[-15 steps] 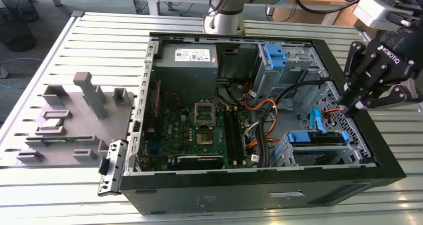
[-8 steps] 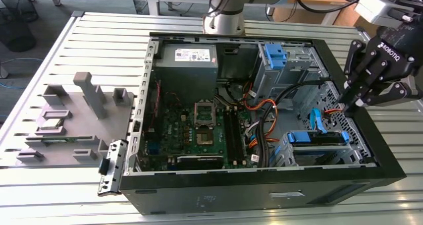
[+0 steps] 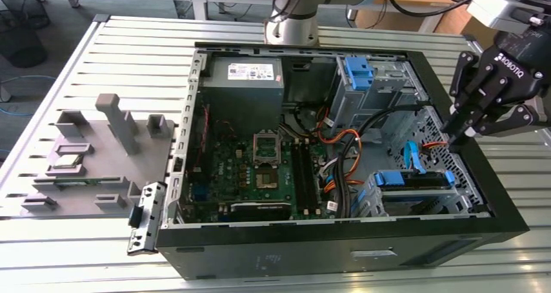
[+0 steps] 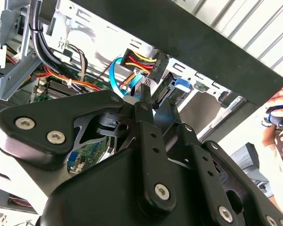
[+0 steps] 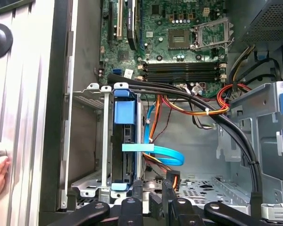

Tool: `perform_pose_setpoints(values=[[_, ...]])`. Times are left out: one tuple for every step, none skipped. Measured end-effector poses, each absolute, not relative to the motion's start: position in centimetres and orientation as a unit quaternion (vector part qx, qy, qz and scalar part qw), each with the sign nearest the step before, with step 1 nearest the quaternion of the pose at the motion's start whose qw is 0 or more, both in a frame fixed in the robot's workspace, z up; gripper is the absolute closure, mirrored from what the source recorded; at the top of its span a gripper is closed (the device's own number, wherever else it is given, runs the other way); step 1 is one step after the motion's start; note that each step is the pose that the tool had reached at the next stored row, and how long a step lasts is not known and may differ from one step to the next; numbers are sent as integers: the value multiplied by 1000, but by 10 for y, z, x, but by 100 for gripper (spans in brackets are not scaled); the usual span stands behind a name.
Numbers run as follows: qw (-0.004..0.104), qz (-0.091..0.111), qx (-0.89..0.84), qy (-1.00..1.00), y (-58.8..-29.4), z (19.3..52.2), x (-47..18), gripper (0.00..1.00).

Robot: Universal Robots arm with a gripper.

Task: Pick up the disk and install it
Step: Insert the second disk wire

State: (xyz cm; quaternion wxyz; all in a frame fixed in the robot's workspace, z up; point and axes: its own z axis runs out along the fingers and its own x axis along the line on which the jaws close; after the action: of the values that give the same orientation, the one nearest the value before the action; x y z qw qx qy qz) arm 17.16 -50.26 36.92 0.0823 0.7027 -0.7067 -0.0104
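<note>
Exterior view puts your black pincer [image 3: 460, 137], fingers partly open and holding nothing, at right of frame, over the blue-bracketed silver disk [image 3: 415, 180] seated in its cage, so installation looks nearly finished.

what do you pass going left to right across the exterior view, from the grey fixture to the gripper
grey fixture block → detached bracket at the case's edge → motherboard → blue-framed disk in its cage → gripper
</note>
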Motion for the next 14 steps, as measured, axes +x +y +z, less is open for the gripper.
perform_pose_setpoints(values=[[84, -11, 703, -707, -502, 369, 172, 69], [85, -12, 703, -706, -502, 368, 173, 69], [86, -12, 702, -706, -502, 368, 174, 69], [87, -12, 702, -706, -502, 367, 174, 69], [89, -13, 702, -706, -502, 366, 175, 69], [90, -13, 702, -706, -502, 366, 175, 69], [90, -13, 702, -706, -502, 366, 176, 69], [90, -14, 702, -706, -501, 366, 176, 69], [91, -14, 702, -706, -501, 366, 177, 69], [91, -15, 702, -706, -501, 365, 178, 69], [92, -15, 702, -706, -501, 365, 179, 69], [93, -16, 702, -706, -500, 365, 179, 69], [93, -17, 702, -706, -500, 364, 180, 69], [94, -17, 702, -706, -500, 364, 181, 69]])
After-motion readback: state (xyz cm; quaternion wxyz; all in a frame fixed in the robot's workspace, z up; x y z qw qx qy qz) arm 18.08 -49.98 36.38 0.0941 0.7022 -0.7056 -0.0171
